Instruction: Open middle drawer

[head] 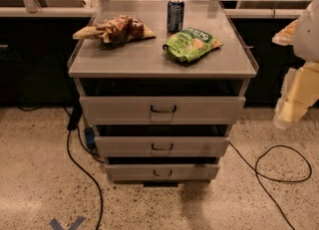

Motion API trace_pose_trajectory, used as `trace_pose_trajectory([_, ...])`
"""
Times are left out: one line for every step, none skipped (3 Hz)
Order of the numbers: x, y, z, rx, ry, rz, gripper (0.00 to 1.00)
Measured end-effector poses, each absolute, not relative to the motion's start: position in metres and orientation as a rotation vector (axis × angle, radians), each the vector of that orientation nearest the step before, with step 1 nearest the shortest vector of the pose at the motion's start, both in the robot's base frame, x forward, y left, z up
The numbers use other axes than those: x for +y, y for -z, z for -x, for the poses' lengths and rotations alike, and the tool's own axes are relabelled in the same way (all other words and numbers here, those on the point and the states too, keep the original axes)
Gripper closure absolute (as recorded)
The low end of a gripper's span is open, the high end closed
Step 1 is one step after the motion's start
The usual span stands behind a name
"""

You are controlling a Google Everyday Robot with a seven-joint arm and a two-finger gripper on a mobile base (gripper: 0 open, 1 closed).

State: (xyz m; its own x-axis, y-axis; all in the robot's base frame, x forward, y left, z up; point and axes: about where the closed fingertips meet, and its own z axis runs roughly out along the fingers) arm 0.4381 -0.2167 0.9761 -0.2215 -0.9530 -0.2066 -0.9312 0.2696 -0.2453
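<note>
jaws at right edge, wide open, well apart from middle drawer [199,146].

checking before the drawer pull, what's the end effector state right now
end effector: at the right edge, apart from the middle drawer; fully open

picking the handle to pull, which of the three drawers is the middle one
The middle drawer, second down: below the taller top drawer, above the narrower bottom drawer. The gripper hangs at the far right, away from all three.
</note>
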Motion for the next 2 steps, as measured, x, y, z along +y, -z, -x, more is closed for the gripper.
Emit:
trace_pose_trajectory([-0.217, -0.976, -0.438, 2.232, 0.098, 1.725, 0.0])
trace_pose_trajectory([-0.214, -0.962, -0.439, 2.223, 0.079, 1.714, 0.0])
